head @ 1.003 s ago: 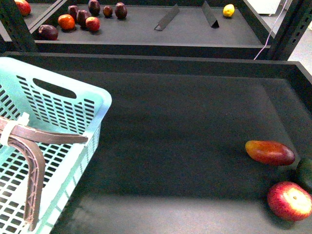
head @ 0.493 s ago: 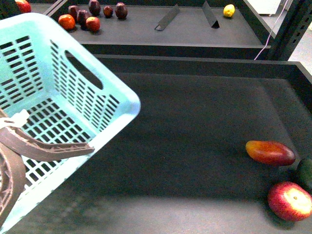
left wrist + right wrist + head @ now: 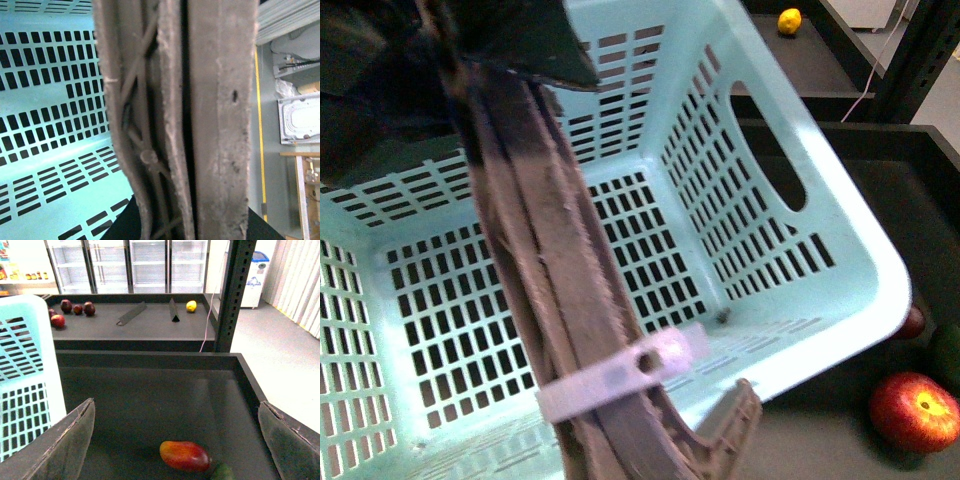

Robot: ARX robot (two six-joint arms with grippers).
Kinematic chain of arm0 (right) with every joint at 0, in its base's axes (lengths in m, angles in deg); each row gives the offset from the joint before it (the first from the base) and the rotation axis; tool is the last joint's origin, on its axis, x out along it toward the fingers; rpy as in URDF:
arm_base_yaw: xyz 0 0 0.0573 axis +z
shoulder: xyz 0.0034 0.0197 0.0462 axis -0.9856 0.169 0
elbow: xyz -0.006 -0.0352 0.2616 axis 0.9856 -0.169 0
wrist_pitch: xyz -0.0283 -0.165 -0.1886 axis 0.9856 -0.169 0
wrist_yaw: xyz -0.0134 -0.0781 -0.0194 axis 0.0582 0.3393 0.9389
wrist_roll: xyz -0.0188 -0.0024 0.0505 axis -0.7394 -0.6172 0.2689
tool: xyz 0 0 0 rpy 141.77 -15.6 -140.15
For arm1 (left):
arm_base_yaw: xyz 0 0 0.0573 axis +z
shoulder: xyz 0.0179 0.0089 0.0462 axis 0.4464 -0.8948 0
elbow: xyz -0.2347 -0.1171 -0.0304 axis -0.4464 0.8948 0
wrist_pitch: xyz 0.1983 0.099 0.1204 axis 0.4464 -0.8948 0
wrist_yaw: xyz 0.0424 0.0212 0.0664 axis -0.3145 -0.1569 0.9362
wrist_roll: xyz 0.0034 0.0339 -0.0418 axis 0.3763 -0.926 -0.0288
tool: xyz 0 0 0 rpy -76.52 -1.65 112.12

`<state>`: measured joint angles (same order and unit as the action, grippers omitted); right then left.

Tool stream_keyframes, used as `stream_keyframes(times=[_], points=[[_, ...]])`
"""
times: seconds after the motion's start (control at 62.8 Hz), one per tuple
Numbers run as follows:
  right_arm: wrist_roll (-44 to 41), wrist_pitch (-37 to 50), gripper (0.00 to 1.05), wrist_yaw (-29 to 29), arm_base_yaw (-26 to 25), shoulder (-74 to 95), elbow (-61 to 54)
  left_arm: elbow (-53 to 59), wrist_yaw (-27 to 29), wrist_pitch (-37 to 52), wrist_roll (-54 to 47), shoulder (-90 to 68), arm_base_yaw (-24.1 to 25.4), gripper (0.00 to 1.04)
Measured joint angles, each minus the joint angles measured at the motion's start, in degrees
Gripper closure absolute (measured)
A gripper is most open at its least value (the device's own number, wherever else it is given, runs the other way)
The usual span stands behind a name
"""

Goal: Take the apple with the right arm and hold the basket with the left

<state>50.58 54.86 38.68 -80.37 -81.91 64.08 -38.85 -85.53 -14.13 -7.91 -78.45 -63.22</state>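
Note:
The turquoise basket (image 3: 790,270) is lifted and tilted, its open mouth toward the front camera, filling most of that view. Its brown-grey swing handle (image 3: 560,300) with the white zip tie (image 3: 620,375) crosses the middle. My left gripper is shut on that handle (image 3: 200,125), which fills the left wrist view; the jaws themselves are hidden. The red apple (image 3: 915,410) lies on the dark tray at the front right. It is out of the right wrist view. My right gripper (image 3: 175,440) is open and empty above the tray, its fingers (image 3: 70,440) wide apart.
A red-orange mango-like fruit (image 3: 185,456) and a green fruit (image 3: 222,472) lie between the right fingers' span; the basket wall (image 3: 25,380) stands beside them. A back shelf holds small dark red fruits (image 3: 75,307) and a yellow fruit (image 3: 788,20). A steel post (image 3: 232,295) stands right.
The basket has swung up and to the right, turning its mouth toward the front camera. It now hides the mango-like fruit and most of the tray. The apple has not moved.

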Motion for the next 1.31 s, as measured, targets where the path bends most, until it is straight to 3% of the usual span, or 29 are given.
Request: stream_keyframes(times=[0.509,0.589,0.7,0.891,1.146,1.305], points=[[-0.31,-0.42,0.09,0.74,0.17,0.31,0.15,0.31,1.53,1.97,1.20,0.59,-1.68,0.89],[-5.46,-15.67,0.09,11.67,1.95,10.36,6.27,0.33,1.49,1.97,1.22,0.59,-1.70,0.89],[-8.48,-18.62,0.09,10.75,-0.68,21.27,7.56,0.33,1.27,1.99,1.31,0.61,-1.70,0.89],[-9.40,-6.38,0.09,5.46,-5.86,38.45,7.48,0.33,1.36,1.99,1.31,0.61,-1.73,0.89],[-14.75,21.49,0.09,3.67,-7.89,72.46,8.98,0.33,1.33,1.97,1.31,0.61,-1.73,0.89],[-17.57,26.43,0.09,2.86,-10.27,88.43,14.49,0.33,1.29,1.97,1.33,0.61,-1.73,0.89]])
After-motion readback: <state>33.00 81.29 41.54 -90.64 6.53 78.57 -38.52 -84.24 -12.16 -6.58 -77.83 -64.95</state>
